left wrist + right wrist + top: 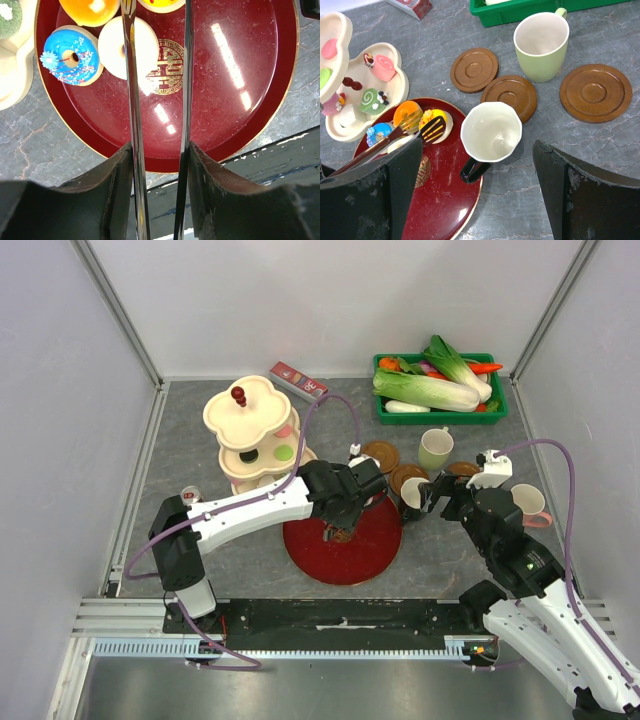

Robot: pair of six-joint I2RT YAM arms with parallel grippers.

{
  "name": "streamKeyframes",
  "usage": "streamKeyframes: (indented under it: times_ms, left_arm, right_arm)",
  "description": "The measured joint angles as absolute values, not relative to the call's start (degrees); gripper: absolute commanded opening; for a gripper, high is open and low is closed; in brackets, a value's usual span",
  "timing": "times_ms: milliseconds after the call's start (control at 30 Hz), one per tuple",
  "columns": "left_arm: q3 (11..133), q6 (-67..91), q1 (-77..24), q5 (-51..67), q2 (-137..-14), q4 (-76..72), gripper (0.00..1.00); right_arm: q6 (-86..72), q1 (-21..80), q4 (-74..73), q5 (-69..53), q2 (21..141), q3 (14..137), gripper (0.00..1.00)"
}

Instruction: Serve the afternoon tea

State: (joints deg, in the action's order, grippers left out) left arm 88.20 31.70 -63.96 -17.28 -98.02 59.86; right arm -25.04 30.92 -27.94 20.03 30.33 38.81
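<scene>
Right gripper [478, 155] spread wide, the black ceramic mug with white inside [491, 131] sitting just below, between its fingers [402, 180], handle toward the wrist. Stiff, glossy, likely slippery, so I'd pinch the rim wall. Left gripper [159, 150] clamps slim metal tongs [131, 100]; a white-iced toy donut [116, 47] lies under one blade, on the round red tray [240, 100].

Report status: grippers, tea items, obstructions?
Left gripper shut on tongs, tips at donuts on red tray. Right gripper open over black mug. Nothing blocking.
</scene>
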Motion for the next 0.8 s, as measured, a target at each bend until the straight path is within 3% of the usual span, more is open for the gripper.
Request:
streamKeyframes:
  times_ms: [467,800]
  left_arm:
    - [88.95,31.77,-63.96,-21.67,-91.88,63.22,0.47]
    - [102.74,32.12,-61.49,-32.47,-86.37,69.41,0.48]
  right_arm:
    - [-25.04,30.92,-27.94,20.03,30.30,38.81,0.98]
    - [-25.04,30.92,-27.94,20.01,30.33,38.81,0.98]
